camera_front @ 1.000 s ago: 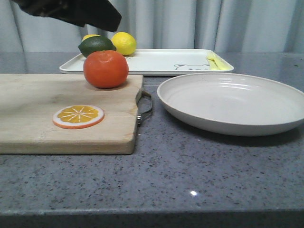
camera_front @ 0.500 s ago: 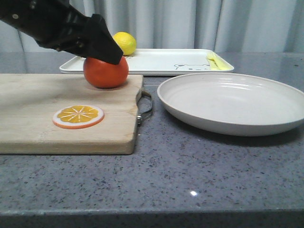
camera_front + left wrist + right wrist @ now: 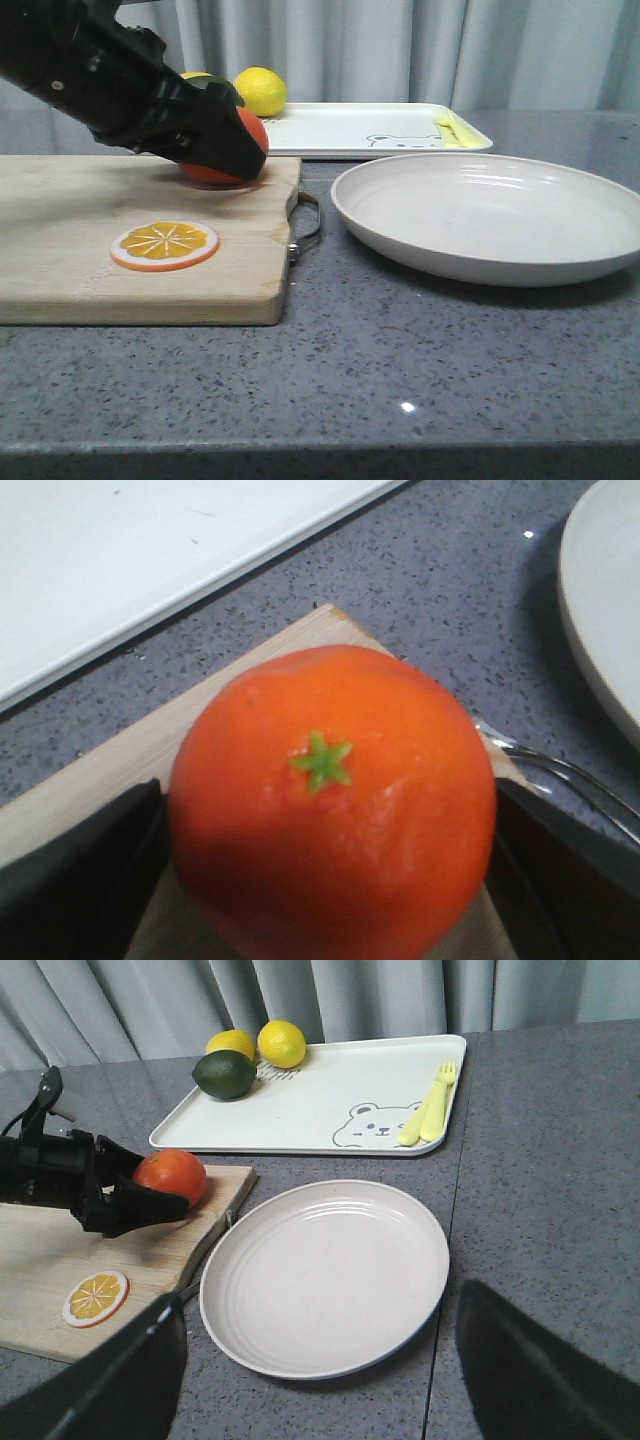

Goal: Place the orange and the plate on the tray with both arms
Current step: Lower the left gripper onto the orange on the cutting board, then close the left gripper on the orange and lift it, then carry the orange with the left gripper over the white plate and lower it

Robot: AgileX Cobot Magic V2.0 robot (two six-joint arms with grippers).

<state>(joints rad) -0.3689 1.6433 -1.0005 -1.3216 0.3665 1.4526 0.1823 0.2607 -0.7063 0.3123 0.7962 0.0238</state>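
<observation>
Orange glossy round fruit (image 3: 332,810) sits on wooden cutting board (image 3: 90,245), my left claw (image 3: 325,880) around it, unclear if clamped yet. Next: squeeze, lift toward white rectangular tray (image 3: 340,128). Off-white round plate (image 3: 325,1275) on desk; my right claw (image 3: 320,1380) open above it.

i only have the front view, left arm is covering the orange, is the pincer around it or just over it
Observer: Around it. The left wrist view shows a finger on each side of the orange, which sits on the cutting board.
Operator: closed on it yet
Observer: Cannot tell; the fingers sit right beside the skin, but contact is unclear.
Operator: where's the right pincer, not in my view
Observer: The right pincer hangs open above the near edge of the plate, holding nothing.
Operator: room on the tray
Observer: Yes. On the tray, the lime and lemons crowd one end, yellow cutlery lies at the other, and the middle is bare.
</observation>
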